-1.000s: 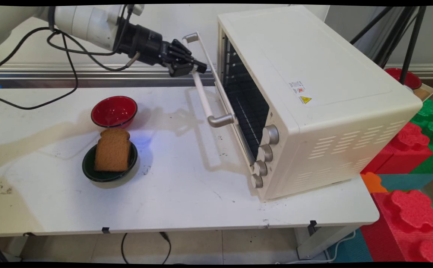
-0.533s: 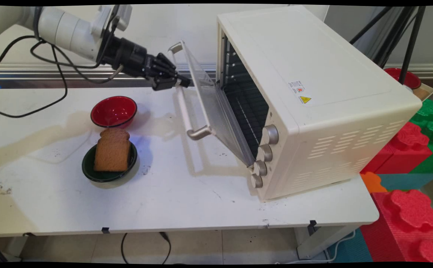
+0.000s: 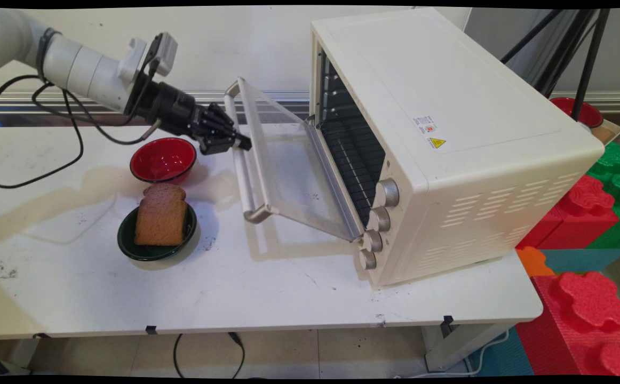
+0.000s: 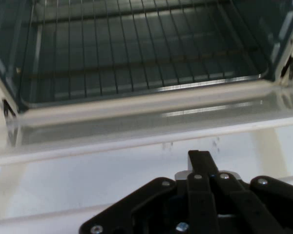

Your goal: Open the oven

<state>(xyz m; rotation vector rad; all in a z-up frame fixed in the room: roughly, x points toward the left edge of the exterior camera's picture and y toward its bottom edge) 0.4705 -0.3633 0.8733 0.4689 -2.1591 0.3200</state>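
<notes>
At the far left of the oven front, your tool [image 3: 238, 143] has its fingers shut and resting against the door handle [image 3: 244, 170], touching the pale bar near its far end. From the hand view you see the black linkage [image 4: 200, 200] drawn together, with nothing between the fingers.

You have the glass door [image 3: 294, 176] hinged along its bottom edge and tilted well out from the toaster oven [image 3: 448, 138], roughly halfway between upright and flat, with its handle edge held clear above the desk [image 3: 267, 288]. Through the opening you can see the wire rack [image 4: 136, 53] inside the dark cavity, and the door's inner face runs across the hand view just below it.

Four silver knobs [image 3: 378, 221] sit in a column down the oven's near front corner.

On your side of the door, two bowls stand on the desk to the left. You find the red bowl [image 3: 163, 160] just below the tool and close to it, not touching. Nearer the camera is the green bowl [image 3: 156, 234], with a slice of brown bread [image 3: 161, 214] leaning in it. The two bowls sit just beside each other.

Black cables [image 3: 70, 133] hang from the arm over the desk's far left.
</notes>
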